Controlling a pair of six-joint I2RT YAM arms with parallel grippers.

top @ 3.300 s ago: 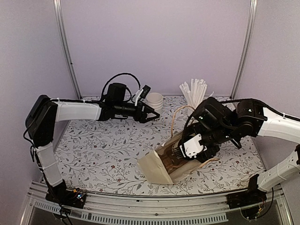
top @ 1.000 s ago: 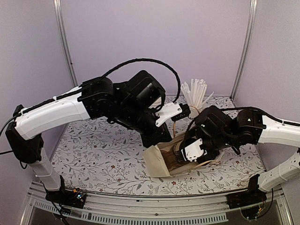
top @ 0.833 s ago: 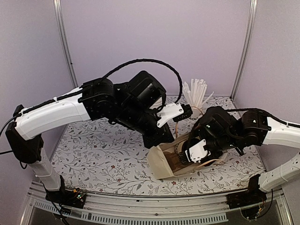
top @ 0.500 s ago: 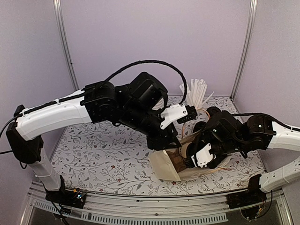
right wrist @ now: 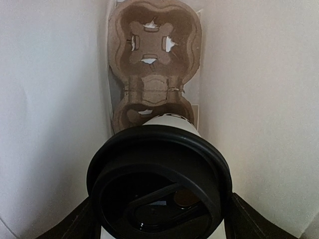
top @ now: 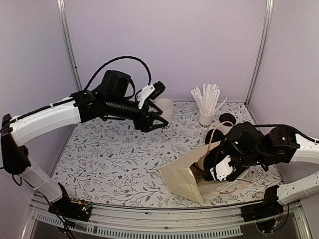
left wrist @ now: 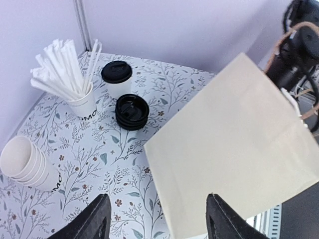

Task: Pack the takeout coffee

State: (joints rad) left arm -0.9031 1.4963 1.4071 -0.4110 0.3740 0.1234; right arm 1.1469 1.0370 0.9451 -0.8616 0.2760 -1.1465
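In the right wrist view my right gripper (right wrist: 159, 224) is shut on a takeout coffee cup (right wrist: 172, 124) with a black lid (right wrist: 159, 184), its fingers (right wrist: 82, 219) on either side. It holds the cup inside the cream paper bag (right wrist: 45, 99), above a brown cardboard cup carrier (right wrist: 154, 59) at the bag's bottom. In the top view the bag (top: 184, 177) leans at the front right with my right gripper (top: 210, 172) in its mouth. A second lidded cup (left wrist: 116, 78) stands at the back right, also in the top view (top: 228, 119). My left gripper (top: 158, 122) is open and empty.
A cup of white straws (top: 206, 118) stands at the back, also in the left wrist view (left wrist: 82, 102). A stack of black lids (left wrist: 132, 111) lies beside the lidded cup. A stack of empty white cups (top: 163, 107) lies at the back middle, close to my left gripper.
My left arm has pulled away from the bag to the back left. The bag has shifted right and tipped more upright, with my right gripper still inside it.
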